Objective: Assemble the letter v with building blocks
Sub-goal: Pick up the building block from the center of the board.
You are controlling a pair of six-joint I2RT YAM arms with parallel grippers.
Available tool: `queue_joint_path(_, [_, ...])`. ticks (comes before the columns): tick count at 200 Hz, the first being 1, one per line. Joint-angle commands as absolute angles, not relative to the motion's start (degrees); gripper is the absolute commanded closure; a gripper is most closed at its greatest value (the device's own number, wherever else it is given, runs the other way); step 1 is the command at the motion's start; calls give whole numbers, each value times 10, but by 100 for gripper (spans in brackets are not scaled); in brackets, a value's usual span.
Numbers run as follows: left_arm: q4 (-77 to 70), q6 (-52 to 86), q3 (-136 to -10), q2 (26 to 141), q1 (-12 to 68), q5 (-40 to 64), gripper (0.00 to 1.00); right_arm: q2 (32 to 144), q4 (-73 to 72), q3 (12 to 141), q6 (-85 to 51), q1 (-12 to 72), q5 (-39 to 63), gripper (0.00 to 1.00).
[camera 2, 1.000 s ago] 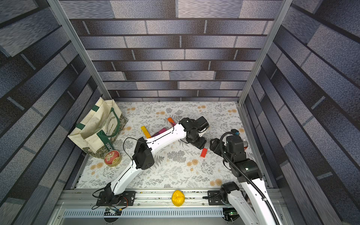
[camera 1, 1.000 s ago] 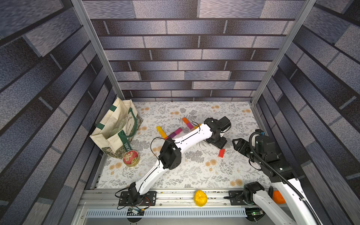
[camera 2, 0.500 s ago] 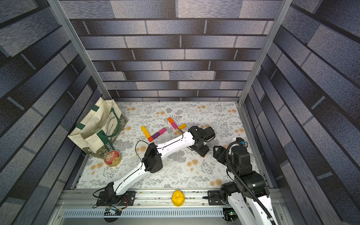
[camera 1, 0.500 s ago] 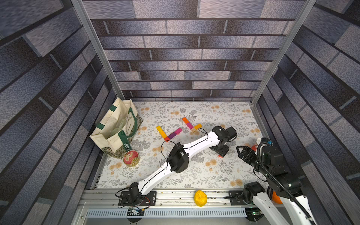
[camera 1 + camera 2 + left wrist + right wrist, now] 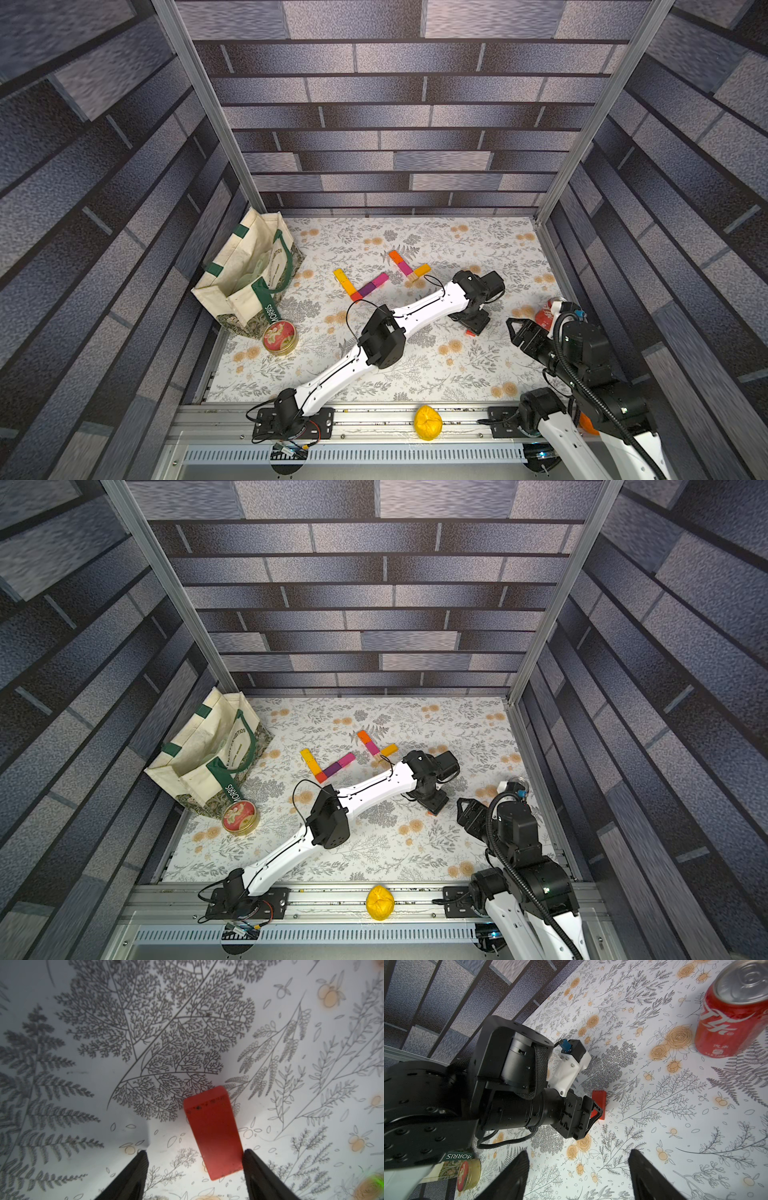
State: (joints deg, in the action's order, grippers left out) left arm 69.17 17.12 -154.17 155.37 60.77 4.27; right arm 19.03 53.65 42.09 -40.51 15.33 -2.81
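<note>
A lone red block [image 5: 214, 1132] lies flat on the flowered table. My left gripper [image 5: 195, 1152] is open and straddles it; the block sits close against one finger [image 5: 255, 1167], with a wide gap to the other. In both top views only a sliver of this block [image 5: 470, 333] [image 5: 432, 812] shows under the left gripper [image 5: 471, 326]. Further back, a yellow-orange-red row [image 5: 347, 282] meets a purple-magenta row [image 5: 374, 284] at a point. An orange-magenta row [image 5: 400, 262] and a yellow block [image 5: 420, 271] lie just right of them. My right gripper [image 5: 517, 332] [image 5: 578, 1157] hangs open and empty, right of the red block [image 5: 599, 1098].
A red soda can [image 5: 546, 311] [image 5: 733, 1018] stands by the right wall, behind the right gripper. A cream tote bag [image 5: 249, 274] and a round tin [image 5: 279, 337] sit at the left. A yellow lump [image 5: 427, 422] rests on the front rail.
My left gripper came down and now stands over the red block, jaws a little wider. The right arm drew back toward the front right.
</note>
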Motion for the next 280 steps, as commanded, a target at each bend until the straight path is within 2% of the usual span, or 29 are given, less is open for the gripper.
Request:
queue_joint_path(1, [681, 173, -1559, 1567, 611, 59, 26, 180, 558, 414, -413, 150, -39, 23])
queue_joint_path(51, [695, 172, -1562, 1589, 609, 32, 27, 175, 565, 416, -411, 150, -40, 23])
queue_joint_path(139, [708, 155, -1562, 1572, 604, -52, 45, 191, 556, 412, -406, 150, -36, 23])
queue_joint_path(205, [689, 121, -1562, 1576, 612, -32, 49, 194, 556, 411, -403, 150, -33, 23])
queue_joint_path(280, [686, 120, -1562, 1574, 613, -17, 59, 199, 548, 403, -403, 150, -29, 23])
